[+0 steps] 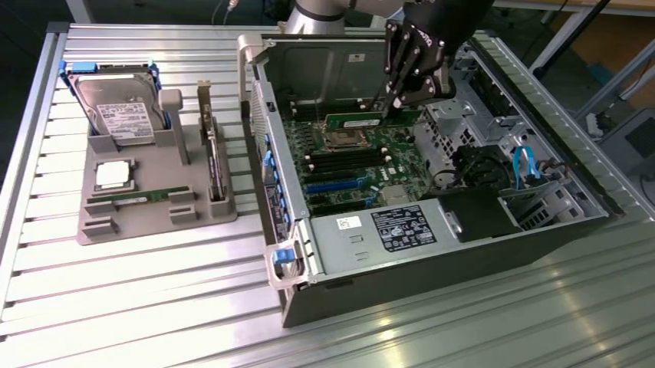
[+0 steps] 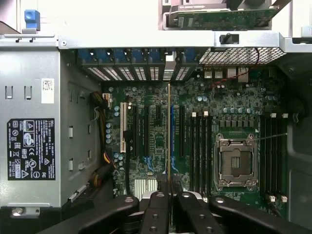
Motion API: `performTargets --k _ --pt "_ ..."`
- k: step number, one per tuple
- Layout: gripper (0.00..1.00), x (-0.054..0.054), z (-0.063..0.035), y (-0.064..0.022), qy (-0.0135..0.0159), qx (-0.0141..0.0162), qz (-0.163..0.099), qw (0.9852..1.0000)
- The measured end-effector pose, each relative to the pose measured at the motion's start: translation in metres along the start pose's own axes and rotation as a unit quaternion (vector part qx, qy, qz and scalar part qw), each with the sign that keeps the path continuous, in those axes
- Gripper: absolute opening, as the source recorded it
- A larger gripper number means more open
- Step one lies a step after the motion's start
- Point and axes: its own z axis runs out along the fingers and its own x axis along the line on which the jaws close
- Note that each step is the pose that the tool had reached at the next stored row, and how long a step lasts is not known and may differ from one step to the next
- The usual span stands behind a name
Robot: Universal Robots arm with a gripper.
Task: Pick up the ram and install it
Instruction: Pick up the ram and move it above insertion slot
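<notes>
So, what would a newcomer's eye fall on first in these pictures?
First, the open computer case with its green motherboard laid bare, at the exterior view's right. Above the board the black gripper is shut on the ram. At that view's left, a grey tray carries a hard drive.

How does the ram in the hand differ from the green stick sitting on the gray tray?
Grip: the ram is clamped on edge in the hand; the green stick rests ungripped in the gray tray.
Place: the ram hangs over the motherboard inside the case; the green stick sits outside the case, on the exterior view's left.
Both are long, narrow green boards.
</notes>
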Motion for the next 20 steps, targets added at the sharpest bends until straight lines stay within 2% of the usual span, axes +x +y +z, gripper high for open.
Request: performTargets --k 10,20 --pt "0.12 0.000 0.0087 -0.0006 0.0000 0.0000 0.000 1.0000" --pt "0.12 -0.001 0.0105 -0.0007 0.0000 0.0000 0.000 1.0000"
